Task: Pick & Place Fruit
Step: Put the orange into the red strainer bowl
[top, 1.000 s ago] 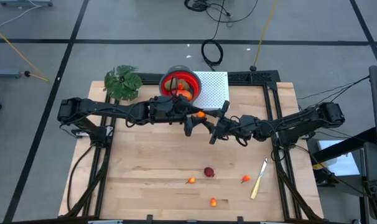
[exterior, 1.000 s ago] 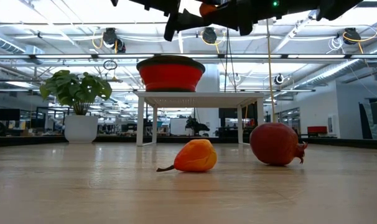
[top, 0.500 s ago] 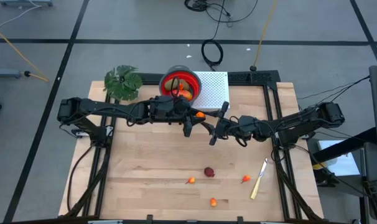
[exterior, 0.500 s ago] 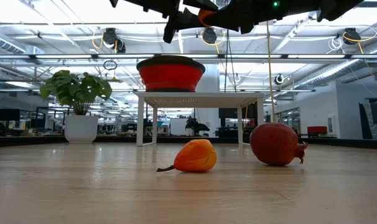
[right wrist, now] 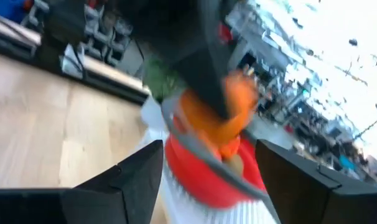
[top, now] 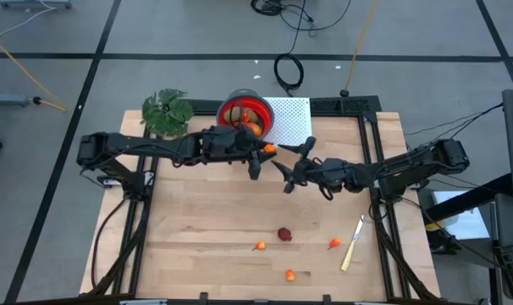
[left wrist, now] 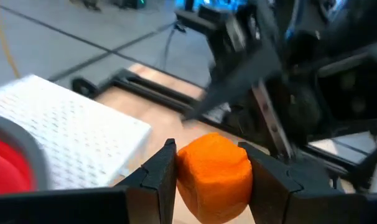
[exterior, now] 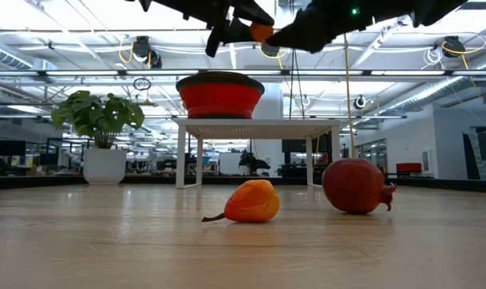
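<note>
The left arm reaches across the back of the table, its left gripper (top: 265, 152) held high with both fingers (left wrist: 156, 177) clamped on a small orange fruit (left wrist: 214, 176). The right arm stretches in from the opposite side, and the right gripper (top: 292, 165) hangs just beside the left one, fingers (right wrist: 134, 175) spread apart and holding nothing.

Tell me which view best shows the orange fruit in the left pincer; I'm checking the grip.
The left wrist view: the orange fruit sits at the bottom centre of the frame, clamped between both dark fingers. The high view shows a small orange dot at the left pincer; the low view a partly hidden bit; the right wrist view a blurred blob.
</note>
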